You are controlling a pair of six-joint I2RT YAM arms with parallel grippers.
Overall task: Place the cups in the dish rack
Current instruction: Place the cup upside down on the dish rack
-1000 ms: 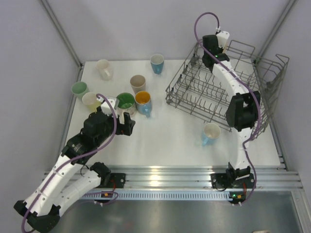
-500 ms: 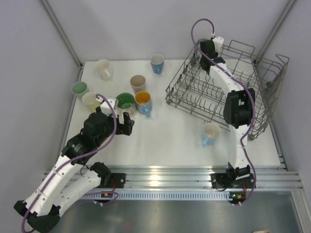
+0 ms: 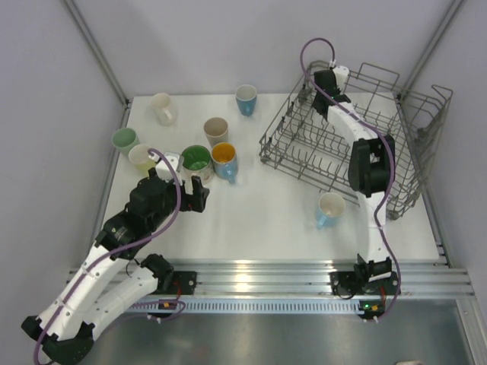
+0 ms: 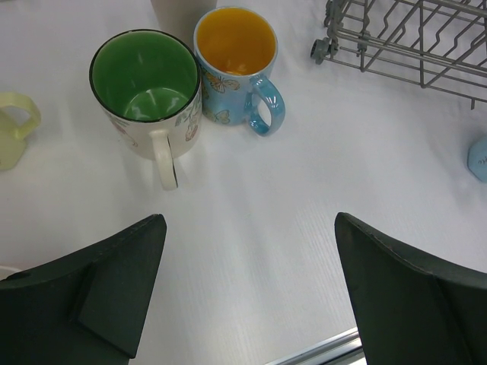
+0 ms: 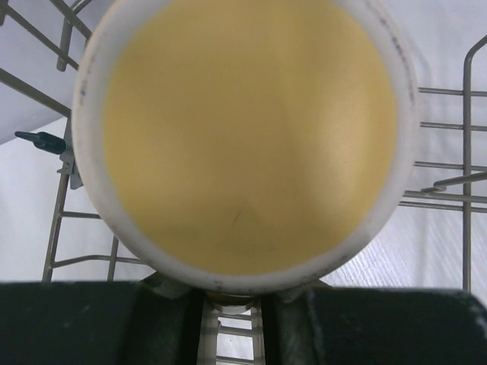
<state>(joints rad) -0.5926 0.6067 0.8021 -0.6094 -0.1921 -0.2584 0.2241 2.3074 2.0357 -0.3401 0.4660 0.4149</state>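
My right gripper (image 3: 332, 78) is shut on a white cup with a yellow inside (image 5: 247, 129), which fills the right wrist view. It holds the cup over the far corner of the grey wire dish rack (image 3: 319, 144). My left gripper (image 3: 196, 194) is open and empty, high over the table just in front of a green-inside mug (image 4: 144, 91) and a blue butterfly mug with an orange inside (image 4: 236, 68). Both fingers (image 4: 114, 289) show with bare table between them. A light blue mug (image 3: 330, 207) stands alone in front of the rack.
More cups stand at the back left: a cream mug (image 3: 162, 108), a light blue tumbler (image 3: 246, 99), a beige tumbler (image 3: 216, 130), a mint mug (image 3: 124, 140) and a pale yellow mug (image 3: 141, 157). Rack wires (image 5: 441, 160) lie under the held cup.
The right arm has shifted a little left and down over the rack's far corner with the cup still held. The left arm has hardly moved.
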